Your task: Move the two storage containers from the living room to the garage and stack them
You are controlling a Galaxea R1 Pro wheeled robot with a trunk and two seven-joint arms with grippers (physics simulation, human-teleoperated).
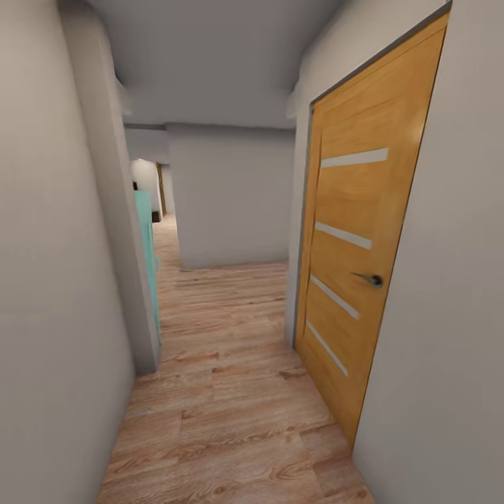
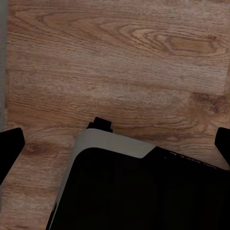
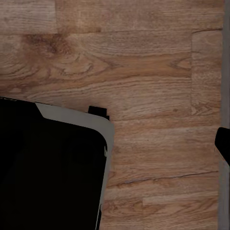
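Observation:
The two storage containers are out of view, and so are the living room and the garage. I am in a narrow corridor with a light wood plank floor [image 1: 224, 406]. In the left wrist view my left gripper [image 2: 115, 146] hangs open over the planks, a black fingertip at each side edge and nothing between them. In the right wrist view my right gripper [image 3: 115, 143] also stands open and holds nothing; one fingertip [image 3: 223, 143] shows at the edge, and the other is lost against my black base [image 3: 48, 167].
A shut orange-brown wooden door [image 1: 357, 238] with a lever handle [image 1: 369, 279] is close on the right. A grey wall [image 1: 56, 280] runs along the left, ending at a corner beside a teal panel [image 1: 145, 245]. A grey wall [image 1: 231, 203] blocks straight ahead; the corridor continues past its left side.

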